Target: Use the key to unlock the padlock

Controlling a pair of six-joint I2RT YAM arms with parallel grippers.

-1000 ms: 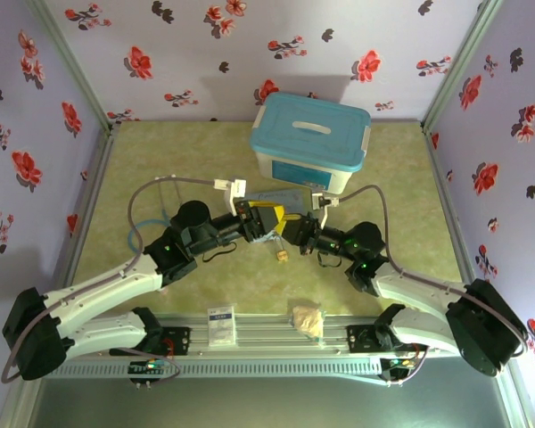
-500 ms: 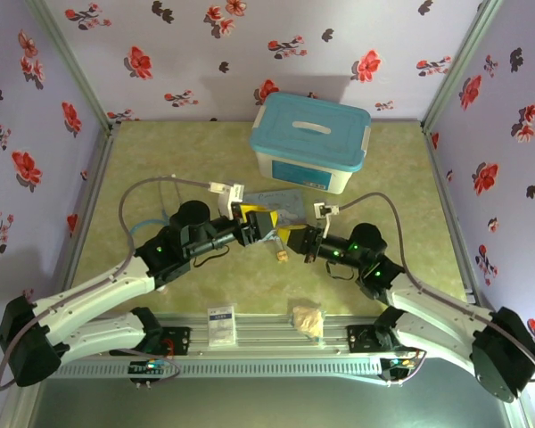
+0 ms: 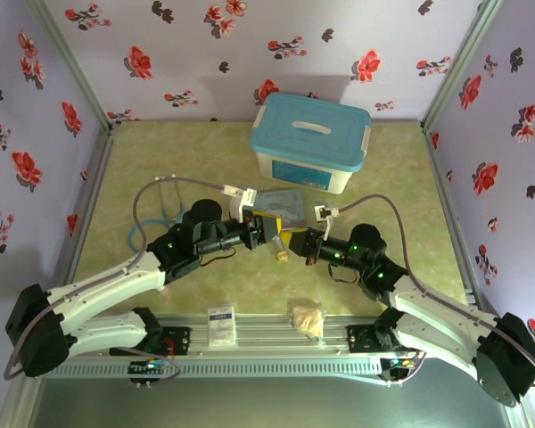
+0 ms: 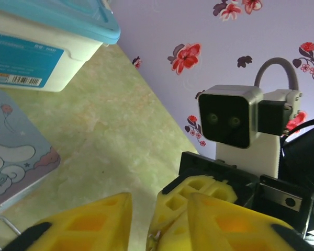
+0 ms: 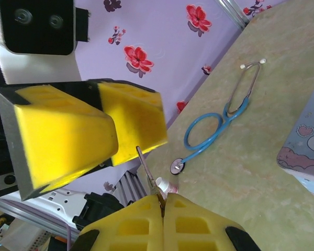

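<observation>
From where I am standing, the job is looking barely begun. The right gripper [image 5: 161,201] is pinching its pads shut on the key [image 5: 145,168], so that part is done. The padlock [image 3: 283,256] is lying on the table [image 3: 160,160], just at six o'clock of the spot where the two grippers are meeting nose to nose in the overhead view, with neither one gripping it.

The left gripper [image 3: 272,230] is showing a narrow gap between its fingers in its own wrist view, and I am seeing nothing caught in that gap.

By my reckoning, what is remaining is steadying the lock, feeding the key in, turning it and freeing the shackle.

In the right wrist view the key is sticking straight out of the closed fingertips. Its long axis is running from five o'clock to eleven o'clock, the free tip aiming at eleven, toward the left gripper's yellow fingers. The padlock is too small for me to read its keyhole or which way its shackle is lying.
</observation>
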